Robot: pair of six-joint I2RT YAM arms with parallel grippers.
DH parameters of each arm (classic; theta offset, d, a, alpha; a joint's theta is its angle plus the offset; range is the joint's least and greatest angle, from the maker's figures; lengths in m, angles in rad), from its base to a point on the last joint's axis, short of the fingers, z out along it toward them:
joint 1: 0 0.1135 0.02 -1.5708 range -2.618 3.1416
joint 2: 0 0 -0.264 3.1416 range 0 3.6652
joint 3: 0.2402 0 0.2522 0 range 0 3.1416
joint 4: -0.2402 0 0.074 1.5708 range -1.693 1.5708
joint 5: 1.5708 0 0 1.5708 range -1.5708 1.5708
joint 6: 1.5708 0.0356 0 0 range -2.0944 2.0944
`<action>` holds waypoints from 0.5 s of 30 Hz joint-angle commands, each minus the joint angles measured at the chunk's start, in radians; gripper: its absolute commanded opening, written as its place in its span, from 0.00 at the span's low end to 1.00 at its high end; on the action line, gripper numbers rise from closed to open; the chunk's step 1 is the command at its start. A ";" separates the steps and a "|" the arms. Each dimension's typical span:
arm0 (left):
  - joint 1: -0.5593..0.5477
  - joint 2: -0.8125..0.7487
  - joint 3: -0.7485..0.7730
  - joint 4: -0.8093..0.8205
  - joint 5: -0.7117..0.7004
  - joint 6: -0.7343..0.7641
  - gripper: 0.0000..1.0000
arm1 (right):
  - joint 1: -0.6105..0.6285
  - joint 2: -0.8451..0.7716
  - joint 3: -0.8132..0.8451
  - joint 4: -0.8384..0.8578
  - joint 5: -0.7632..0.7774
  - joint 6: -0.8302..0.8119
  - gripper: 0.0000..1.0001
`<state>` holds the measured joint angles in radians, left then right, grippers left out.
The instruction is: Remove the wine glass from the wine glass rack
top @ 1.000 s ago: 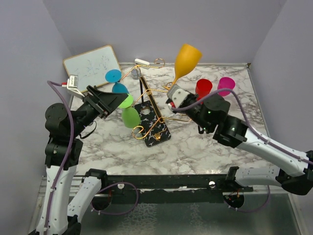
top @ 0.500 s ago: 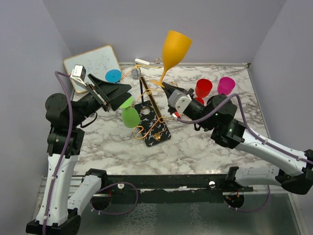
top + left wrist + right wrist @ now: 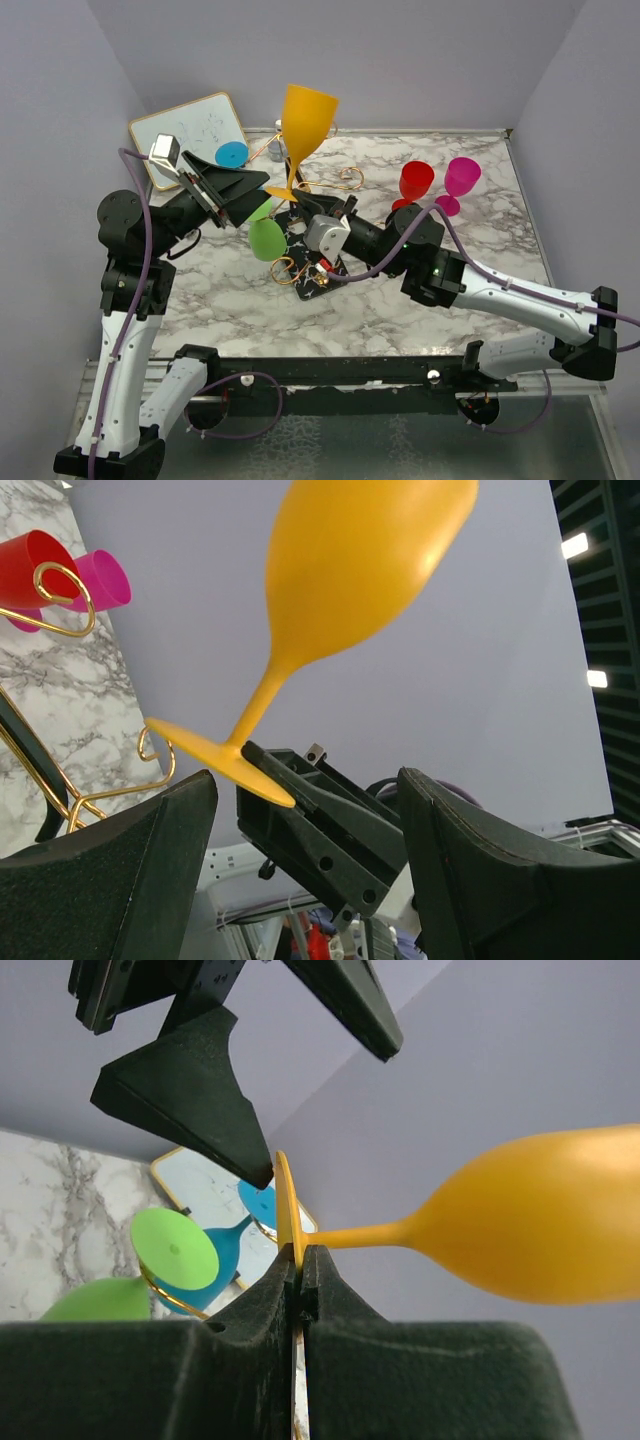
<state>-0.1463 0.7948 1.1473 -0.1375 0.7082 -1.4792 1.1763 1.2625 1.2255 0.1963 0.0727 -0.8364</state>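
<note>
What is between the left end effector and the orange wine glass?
Nothing: in the left wrist view, only bare air separates the open left end effector from the foot of the orange wine glass.

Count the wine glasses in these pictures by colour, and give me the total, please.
orange wine glass: 1
blue wine glass: 1
green wine glass: 1
red wine glass: 1
pink wine glass: 1
Total: 5

A framed whiteboard (image 3: 188, 135) sits at the marble table's (image 3: 400, 310) far left corner.
</note>
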 commanded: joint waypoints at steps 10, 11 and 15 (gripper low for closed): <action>-0.006 -0.034 -0.052 0.038 0.014 -0.032 0.68 | 0.142 0.063 -0.036 0.266 0.133 -0.280 0.01; -0.006 -0.035 -0.052 0.038 0.014 -0.033 0.66 | 0.152 0.070 -0.040 0.267 0.142 -0.300 0.01; -0.006 -0.040 -0.056 0.043 0.015 -0.032 0.56 | 0.173 0.086 -0.070 0.286 0.170 -0.338 0.01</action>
<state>-0.1463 0.7742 1.0985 -0.1318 0.7124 -1.4872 1.3251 1.3296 1.1858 0.4221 0.1822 -1.0908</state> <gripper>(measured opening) 0.615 0.018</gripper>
